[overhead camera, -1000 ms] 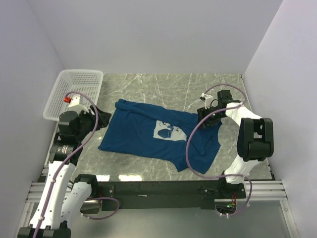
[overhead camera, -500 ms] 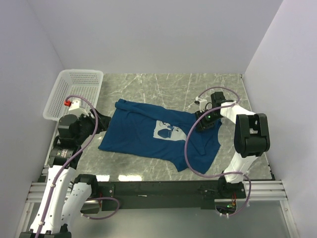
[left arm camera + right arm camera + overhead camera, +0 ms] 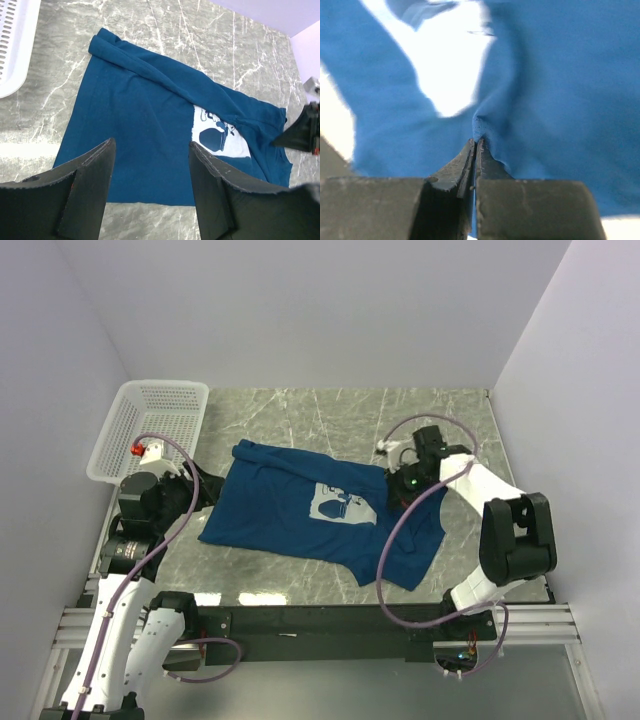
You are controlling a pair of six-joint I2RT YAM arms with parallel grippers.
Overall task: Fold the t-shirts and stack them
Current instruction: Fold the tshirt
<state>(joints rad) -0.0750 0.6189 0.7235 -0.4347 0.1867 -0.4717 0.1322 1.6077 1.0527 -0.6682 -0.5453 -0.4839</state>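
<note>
Dark navy t-shirt (image 3: 290,515) is lying spread out on the grey marble table (image 3: 330,415), roughly mid-table and slanted. It is facing print side up, with the pale square print (image 3: 340,505) sitting toward its right half. In the left wrist view a rolled fold is running along the shirt's far edge. Right gripper (image 3: 475,150) is reaching onto the shirt's right part, just right of the print. Its jaws are pressing together with a small peak of blue cloth pinched between the tips, so it is gripping the t-shirt, and the cloth is puckering up at the pinch. Left gripper (image 3: 150,150) is hovering just beside the shirt's left side with its fingers (image 3: 85,190) standing wide apart and nothing between them. It is not touching the cloth. White mesh basket (image 3: 107,435) is sitting at the table's far-left corner, near the left arm and apart from the shirt. The right arm's purple cable (image 3: 384,550) is looping over the shirt's near-right part.
</note>
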